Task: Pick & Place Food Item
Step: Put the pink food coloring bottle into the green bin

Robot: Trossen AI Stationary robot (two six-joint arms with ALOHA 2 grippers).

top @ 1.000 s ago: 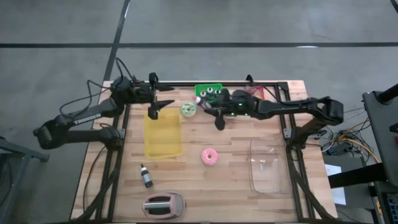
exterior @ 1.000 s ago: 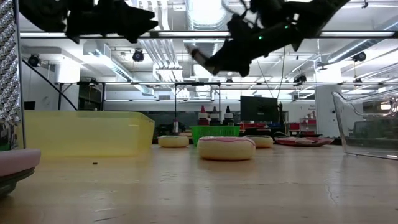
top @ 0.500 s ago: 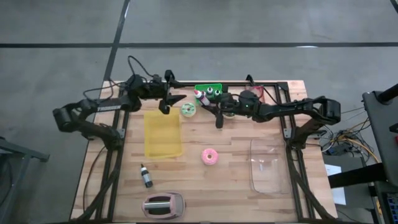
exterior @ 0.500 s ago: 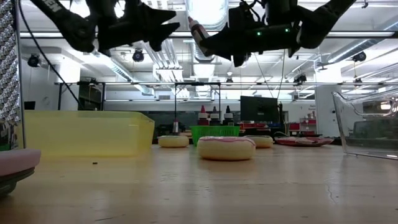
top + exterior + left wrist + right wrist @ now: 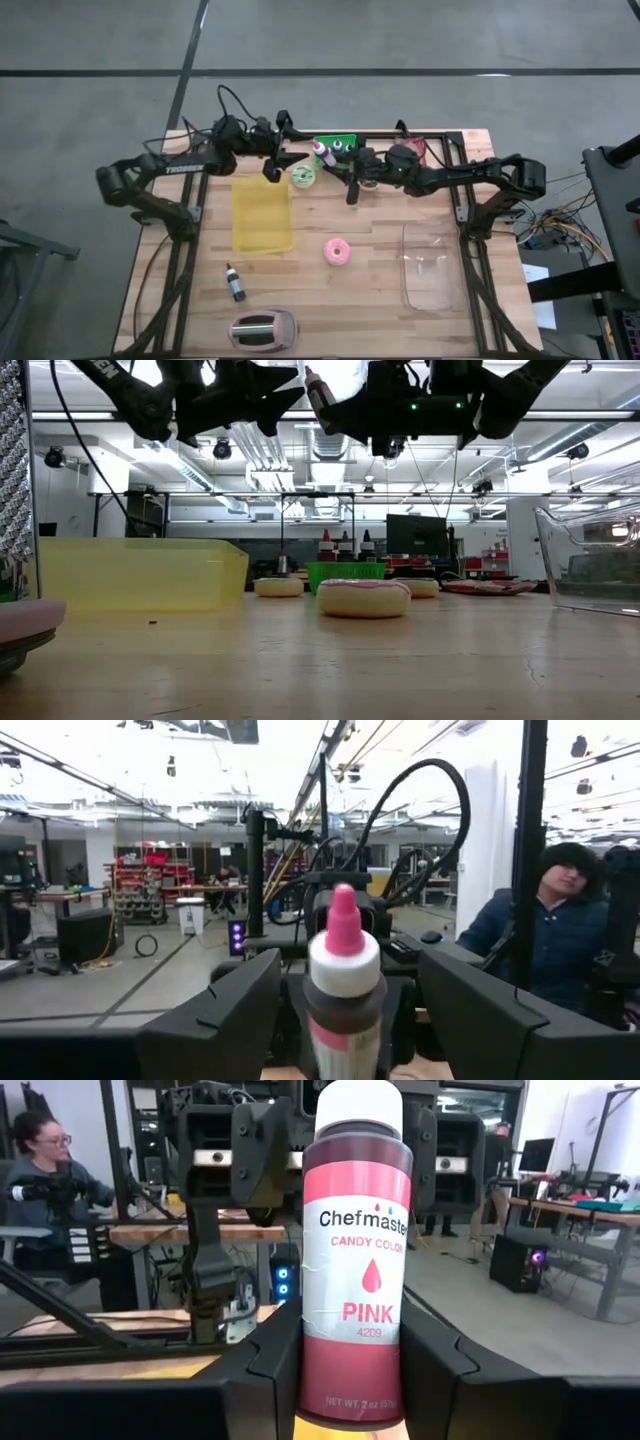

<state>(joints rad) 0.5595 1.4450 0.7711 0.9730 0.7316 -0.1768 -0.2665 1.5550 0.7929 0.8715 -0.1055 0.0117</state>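
Above table's back — right gripper (image 5: 350, 1380) clamping pink bottle (image 5: 357, 1250), left gripper (image 5: 345, 1010) spread

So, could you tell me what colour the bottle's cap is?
Pink cap, best seen in the left wrist view.

Above the table (image 5: 380, 300), the left gripper (image 5: 283, 160) and right gripper (image 5: 335, 165) met near the far edge, fingers facing each other. A pink-capped bottle (image 5: 320, 153) sat in the right fingers beside the green tray (image 5: 340, 143). Below lay a yellow bin (image 5: 262, 215), a pink donut (image 5: 337, 251), a clear container (image 5: 432, 267), a small dark bottle (image 5: 235, 283) and a pink toaster (image 5: 263, 329).
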